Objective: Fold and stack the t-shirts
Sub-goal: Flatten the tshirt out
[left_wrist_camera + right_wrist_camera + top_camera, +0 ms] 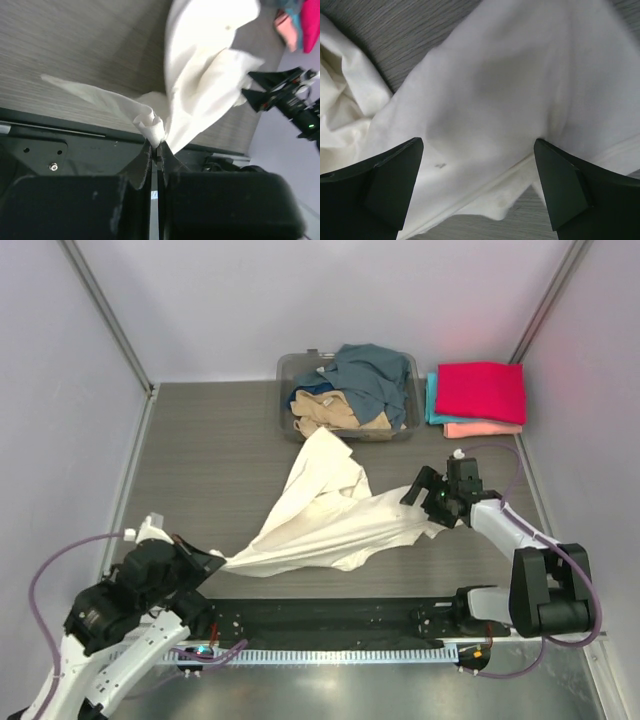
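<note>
Cream shirt (322,512) lies rumpled mid-bench (200,460), its near-left end drawn to a point and its far tip just by the bin (292,368), which holds a slate-blue shirt (370,370) and a tan shirt (325,410). Left pincer (216,562) is clamped tight on that bunched near-left corner; right pincer (420,490) has jaws spread wide over the shirt's right edge, gripping nothing. Magenta shirt (482,390) sits folded atop a teal shirt (431,400) and a salmon shirt (480,429), far right, beside the bin.
</note>
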{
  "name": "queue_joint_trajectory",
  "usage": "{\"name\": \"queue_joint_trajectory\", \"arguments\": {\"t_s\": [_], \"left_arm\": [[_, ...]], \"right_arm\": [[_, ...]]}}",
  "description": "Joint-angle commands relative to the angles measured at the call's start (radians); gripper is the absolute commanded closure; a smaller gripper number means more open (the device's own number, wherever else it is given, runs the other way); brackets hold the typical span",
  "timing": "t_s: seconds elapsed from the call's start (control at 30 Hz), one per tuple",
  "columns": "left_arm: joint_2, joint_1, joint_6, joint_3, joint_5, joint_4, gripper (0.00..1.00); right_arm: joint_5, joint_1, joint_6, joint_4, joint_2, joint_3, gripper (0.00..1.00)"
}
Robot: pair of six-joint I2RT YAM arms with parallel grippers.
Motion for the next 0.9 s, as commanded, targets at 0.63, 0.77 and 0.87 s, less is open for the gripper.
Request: {"name": "queue_joint_trajectory", "arguments": {"t_s": [0.63, 0.77, 0.87], "left_arm": [[0.115, 0.046, 0.197, 0.203, -0.232, -0.219, 0.47], [0.087, 0.046, 0.249, 0.191, -0.241, -0.213, 0.43], [0.043, 0.046, 0.259, 0.168, -0.255, -0.219, 0.36]], "right_arm": [[0.02, 0.483, -0.061, -0.035, 0.413, 0.63, 0.14], [0.042, 0.503, -0.089, -0.053, 0.558, 0.786, 0.18], [0.063, 0.503, -0.13, -0.061, 0.636, 0.843, 0.18]]}}
